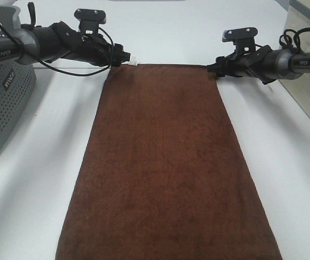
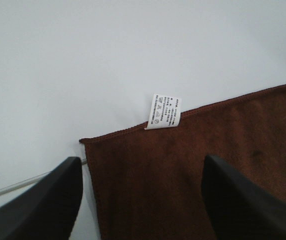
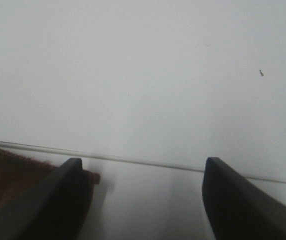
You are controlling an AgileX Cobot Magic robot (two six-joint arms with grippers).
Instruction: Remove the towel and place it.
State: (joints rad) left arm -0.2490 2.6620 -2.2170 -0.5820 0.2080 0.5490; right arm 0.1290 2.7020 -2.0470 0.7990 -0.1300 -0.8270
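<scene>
Since the large dark brown plush towel point(image 1: 166, 162) lies flat on the white table point(image 1: 285, 179), both corners beside its white tag point(image 1: 135, 60) appear released: left gripper point(image 1: 123, 57) and right gripper point(image 1: 213, 68) stand wide, empty.

1. A white bench point(image 1: 285, 179) lies under both end effectors.
2. A grey basket point(image 1: 3, 108) full of small holes sits on the bench, just beside the left end effector's arm.
3. A pale box point(image 1: 307, 24) stands behind the right end effector's arm.
</scene>
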